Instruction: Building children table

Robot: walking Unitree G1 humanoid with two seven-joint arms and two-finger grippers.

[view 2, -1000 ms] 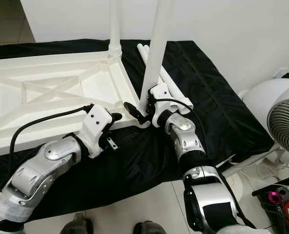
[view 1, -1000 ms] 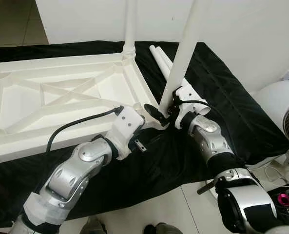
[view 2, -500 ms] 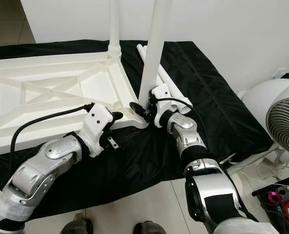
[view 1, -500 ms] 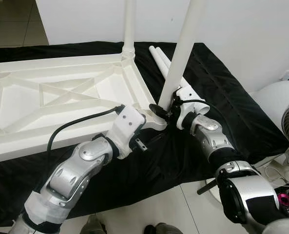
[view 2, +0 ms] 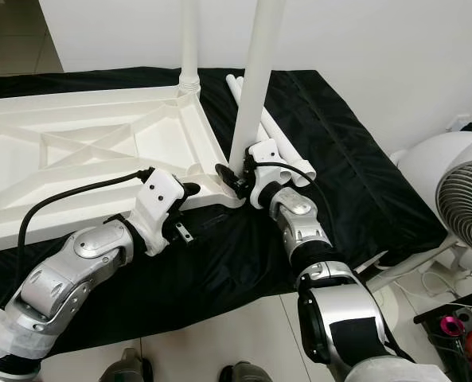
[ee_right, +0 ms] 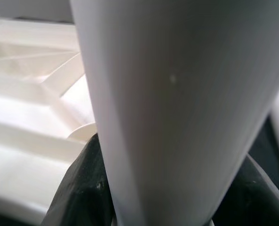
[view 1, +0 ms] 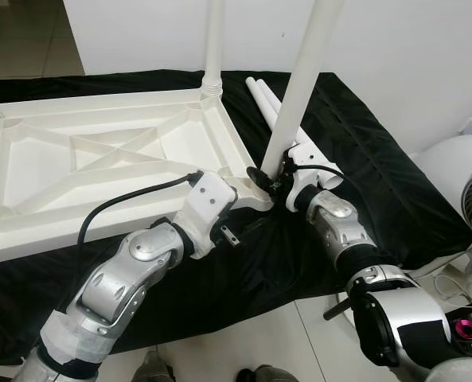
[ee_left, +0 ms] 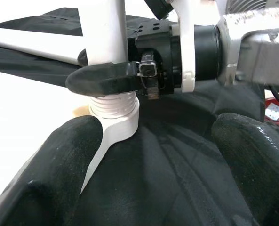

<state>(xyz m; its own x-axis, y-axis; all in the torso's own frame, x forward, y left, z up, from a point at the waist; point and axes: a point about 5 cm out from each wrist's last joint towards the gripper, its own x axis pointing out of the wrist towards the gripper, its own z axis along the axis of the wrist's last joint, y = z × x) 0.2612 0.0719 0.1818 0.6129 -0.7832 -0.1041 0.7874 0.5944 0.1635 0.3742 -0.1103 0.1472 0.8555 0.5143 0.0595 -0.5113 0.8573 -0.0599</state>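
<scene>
A white table top (view 1: 100, 159) lies upside down on a black cloth. One white leg (view 1: 212, 48) stands screwed into its far right corner. My right gripper (view 1: 269, 177) is shut on the lower end of a second leg (view 1: 299, 87), holding it almost upright over the near right corner socket (ee_left: 115, 117). The leg's threaded end (ee_left: 112, 102) sits at the socket's mouth. My left gripper (ee_left: 158, 141) is open, just short of that corner, with nothing between its fingers. Two loose legs (view 1: 266, 97) lie on the cloth behind.
A white fan (view 2: 458, 199) stands on the floor at the right, with cables and a pink item (view 1: 466, 328) near it. A white wall rises behind the cloth. A person's feet (view 1: 156, 370) stand at the cloth's front edge.
My right gripper has moved the leg's lower end slightly inward, onto the corner socket. The left arm has stayed put.
</scene>
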